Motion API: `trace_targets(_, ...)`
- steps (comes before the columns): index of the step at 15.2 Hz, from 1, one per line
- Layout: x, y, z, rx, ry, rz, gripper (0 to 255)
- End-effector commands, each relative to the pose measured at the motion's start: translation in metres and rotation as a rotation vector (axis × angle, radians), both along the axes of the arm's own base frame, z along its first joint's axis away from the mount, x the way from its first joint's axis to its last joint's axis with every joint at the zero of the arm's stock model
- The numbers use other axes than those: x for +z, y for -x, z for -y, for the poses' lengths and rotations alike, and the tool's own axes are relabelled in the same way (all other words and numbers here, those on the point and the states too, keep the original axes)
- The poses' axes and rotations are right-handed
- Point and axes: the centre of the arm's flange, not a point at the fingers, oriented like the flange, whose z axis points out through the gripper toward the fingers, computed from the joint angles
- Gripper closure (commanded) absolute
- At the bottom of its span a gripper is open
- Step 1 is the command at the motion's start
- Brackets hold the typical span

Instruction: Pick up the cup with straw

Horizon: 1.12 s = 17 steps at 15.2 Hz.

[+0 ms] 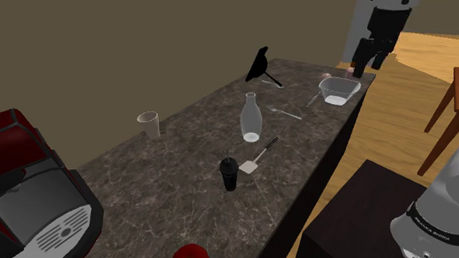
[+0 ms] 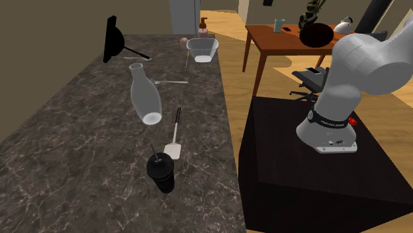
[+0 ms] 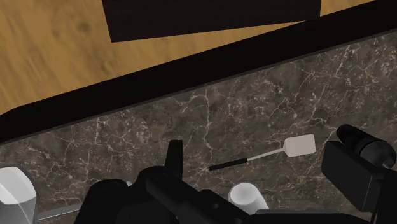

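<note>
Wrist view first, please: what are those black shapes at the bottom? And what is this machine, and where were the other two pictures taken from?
The machine is a white robot arm on a black box stand. Those black shapes are the two fingers of its gripper, seen by a camera on the hand; they stand apart and hold nothing. The shoulder view looks down over the counter from beside the stand; the second exterior view looks along it from another spot. On the dark marbled counter stand a black cup with straw, a clear bottle and a clear bowl; a white spatula lies beside the cup.
</note>
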Motion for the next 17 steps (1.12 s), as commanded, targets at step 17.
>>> trace_targets(17,-0.112,-0.127,-0.13,0.228,-0.005,-0.041,0)
